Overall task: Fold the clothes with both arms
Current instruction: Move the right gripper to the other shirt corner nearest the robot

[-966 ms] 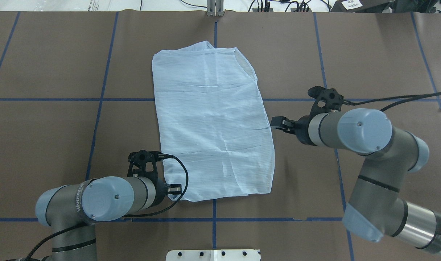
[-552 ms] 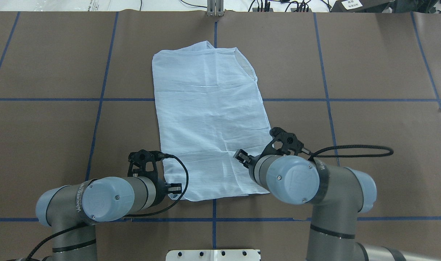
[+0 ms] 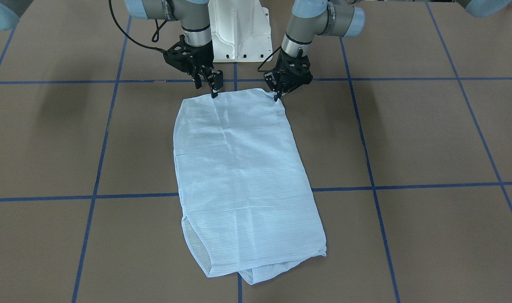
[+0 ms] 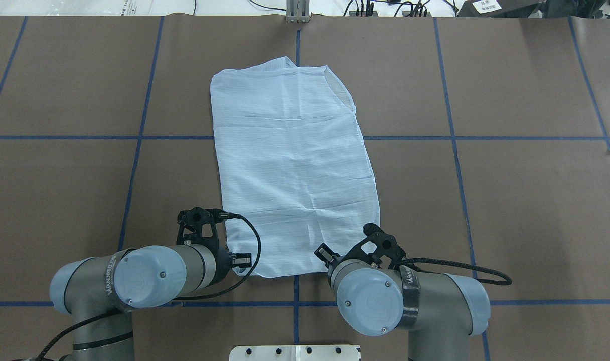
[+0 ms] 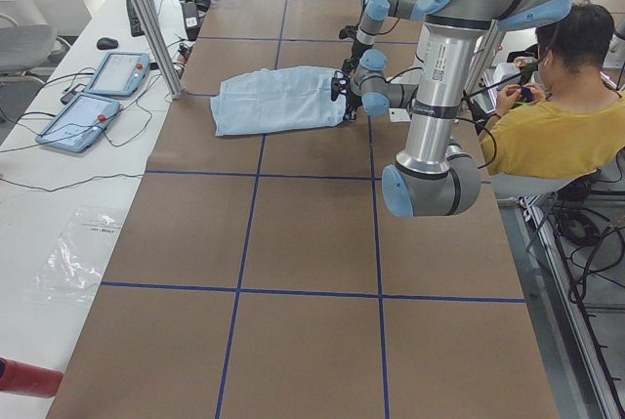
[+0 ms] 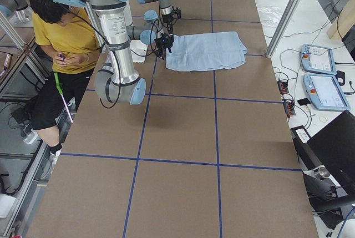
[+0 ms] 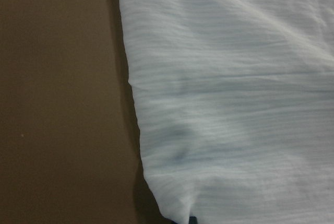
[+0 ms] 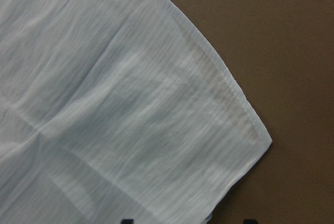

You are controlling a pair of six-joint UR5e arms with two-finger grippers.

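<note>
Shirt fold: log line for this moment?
shirt flat on table | left hand shut on its near corner | right hand open above other near corner, not gripping

The pale-blue shirt (image 4: 290,170) lies flat, a long rectangle; left tool (image 4: 243,260) pinches one end corner, right tool (image 4: 323,251) gapes at the other.

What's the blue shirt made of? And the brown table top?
The shirt looks like thin woven cloth, maybe cotton: finely striped, creased, matte, brown showing through its edge. The table top looks like dull brown paper or card, with no shine; I can't be sure.
</note>
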